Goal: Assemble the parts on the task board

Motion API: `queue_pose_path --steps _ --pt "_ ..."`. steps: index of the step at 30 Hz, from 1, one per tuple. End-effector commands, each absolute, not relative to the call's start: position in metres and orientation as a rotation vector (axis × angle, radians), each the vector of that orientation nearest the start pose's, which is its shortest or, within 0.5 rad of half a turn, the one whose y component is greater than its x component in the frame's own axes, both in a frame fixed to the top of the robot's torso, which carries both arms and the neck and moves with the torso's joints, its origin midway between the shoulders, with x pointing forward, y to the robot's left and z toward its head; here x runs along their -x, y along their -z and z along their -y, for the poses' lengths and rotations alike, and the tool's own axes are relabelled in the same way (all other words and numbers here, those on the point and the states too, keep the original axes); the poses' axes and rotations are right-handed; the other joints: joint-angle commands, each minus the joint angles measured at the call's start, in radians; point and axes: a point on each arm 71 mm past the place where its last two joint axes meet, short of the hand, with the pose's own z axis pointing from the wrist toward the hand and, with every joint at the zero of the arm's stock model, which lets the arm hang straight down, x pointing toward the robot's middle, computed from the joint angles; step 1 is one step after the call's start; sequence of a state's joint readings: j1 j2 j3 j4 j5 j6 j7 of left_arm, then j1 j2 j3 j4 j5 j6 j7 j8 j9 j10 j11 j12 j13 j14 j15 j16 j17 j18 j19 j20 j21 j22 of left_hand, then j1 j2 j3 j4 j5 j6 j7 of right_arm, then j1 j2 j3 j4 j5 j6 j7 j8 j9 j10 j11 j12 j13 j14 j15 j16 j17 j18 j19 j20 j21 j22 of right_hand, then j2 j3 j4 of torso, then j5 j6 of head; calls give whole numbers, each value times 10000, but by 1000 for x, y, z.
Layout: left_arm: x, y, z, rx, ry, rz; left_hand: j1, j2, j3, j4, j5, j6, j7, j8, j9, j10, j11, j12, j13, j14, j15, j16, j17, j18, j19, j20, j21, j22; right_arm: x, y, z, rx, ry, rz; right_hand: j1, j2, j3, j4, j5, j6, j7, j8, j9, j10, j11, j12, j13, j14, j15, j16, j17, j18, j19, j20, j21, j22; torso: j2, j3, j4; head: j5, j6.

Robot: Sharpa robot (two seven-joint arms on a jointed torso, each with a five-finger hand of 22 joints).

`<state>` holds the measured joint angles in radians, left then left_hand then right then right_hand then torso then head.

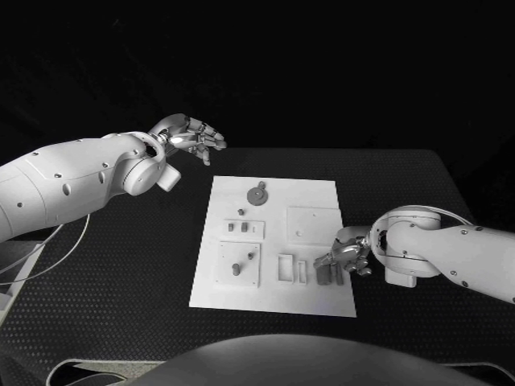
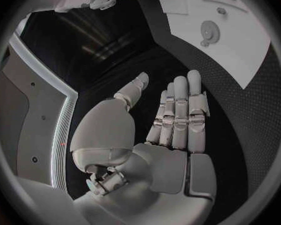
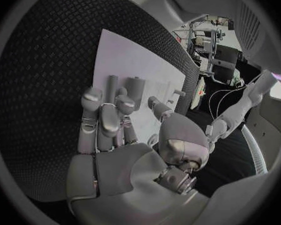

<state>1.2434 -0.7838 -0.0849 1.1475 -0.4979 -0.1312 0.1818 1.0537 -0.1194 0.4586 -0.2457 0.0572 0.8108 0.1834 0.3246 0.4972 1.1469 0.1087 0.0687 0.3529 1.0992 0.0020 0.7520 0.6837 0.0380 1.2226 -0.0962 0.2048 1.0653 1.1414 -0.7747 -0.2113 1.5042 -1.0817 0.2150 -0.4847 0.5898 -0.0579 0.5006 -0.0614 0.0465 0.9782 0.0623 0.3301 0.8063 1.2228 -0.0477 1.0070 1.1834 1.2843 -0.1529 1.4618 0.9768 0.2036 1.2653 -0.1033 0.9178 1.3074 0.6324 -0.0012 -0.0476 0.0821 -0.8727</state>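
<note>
Head view: flat white rectangular task board (image 1: 310, 205) lies mid-desk on the black textured desk (image 1: 443, 185). On it: a grey round gear-like disc part (image 1: 257, 193) nr the far end, small grey peg parts (image 1: 242, 227) in the middle, a raised square plate w/ a peg (image 1: 239, 263) nr the front left, and upright grey block parts (image 1: 327, 275) at the front right.

Right robot hand (image 1: 341, 261) sits over the board's front right corner, fingers curled down just beside the blocks; right wrist view shows fingertips (image 3: 109, 107) nr two grey cylinders (image 3: 135, 89), contact can't tell, nothing clearly gripped.

Left robot hand (image 1: 191, 138) hangs off the board, beyond its far left corner, fingers close together & partly curled, holding nothing (left wrist view, (image 2: 178, 120)).
</note>
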Motion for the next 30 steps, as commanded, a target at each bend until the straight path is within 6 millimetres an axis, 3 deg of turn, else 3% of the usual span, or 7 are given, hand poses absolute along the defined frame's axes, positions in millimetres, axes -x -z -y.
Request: queue_pose_path --steps 1,7,17,21,30 --pt "-545 201 -285 7136 10896 -17211 -79 24 -5 76 -7 -17 73 46 -12 -56 40 12 15 33 20 -65 13 478 60 20 -52 10 -423 315 191 126 -3812 -26031 26 109 2 -110 19 112 51 -66 19 -453 30 67 12 82 8 24 13 582 -57 -1 60 226 -1 4 -3 20 1" --pt "-545 201 -285 7149 10880 -17218 -86 32 -5 84 -7 -18 73 48 -14 -57 40 12 15 34 20 -67 16 478 61 20 -53 11 -424 320 186 75 -3771 -26114 11 230 27 -333 19 128 60 -127 36 -459 37 76 7 73 16 6 14 582 -79 17 104 216 3 -4 1 21 1" --pt "-545 201 -285 7158 10881 -17259 -109 33 -11 103 -8 -25 75 52 -22 -65 43 7 14 31 23 -75 23 476 57 22 -58 13 -425 333 181 262 -3476 -26268 9 457 97 -1137 18 111 104 -359 5 -463 81 96 -13 91 56 -33 58 582 -92 51 177 190 -1 -19 25 82 1" --pt "-545 201 -285 7162 10881 -17255 -115 33 -13 109 -8 -27 76 54 -24 -67 44 6 14 30 23 -78 25 476 56 23 -60 13 -423 334 179 281 -3499 -26260 -2 459 129 -1449 17 129 117 -441 -23 -462 93 101 -24 99 68 -52 70 582 -86 61 186 178 -2 -16 -2 120 1" --pt "-545 201 -284 7158 10887 -17253 -120 34 -13 116 -7 -30 76 57 -27 -71 45 5 14 29 24 -81 28 477 55 22 -63 14 -419 333 169 573 -3712 -26322 -89 462 192 -1764 17 125 140 -564 -59 -467 114 96 -50 82 88 -103 21 582 -68 71 179 159 -2 -8 5 134 1"
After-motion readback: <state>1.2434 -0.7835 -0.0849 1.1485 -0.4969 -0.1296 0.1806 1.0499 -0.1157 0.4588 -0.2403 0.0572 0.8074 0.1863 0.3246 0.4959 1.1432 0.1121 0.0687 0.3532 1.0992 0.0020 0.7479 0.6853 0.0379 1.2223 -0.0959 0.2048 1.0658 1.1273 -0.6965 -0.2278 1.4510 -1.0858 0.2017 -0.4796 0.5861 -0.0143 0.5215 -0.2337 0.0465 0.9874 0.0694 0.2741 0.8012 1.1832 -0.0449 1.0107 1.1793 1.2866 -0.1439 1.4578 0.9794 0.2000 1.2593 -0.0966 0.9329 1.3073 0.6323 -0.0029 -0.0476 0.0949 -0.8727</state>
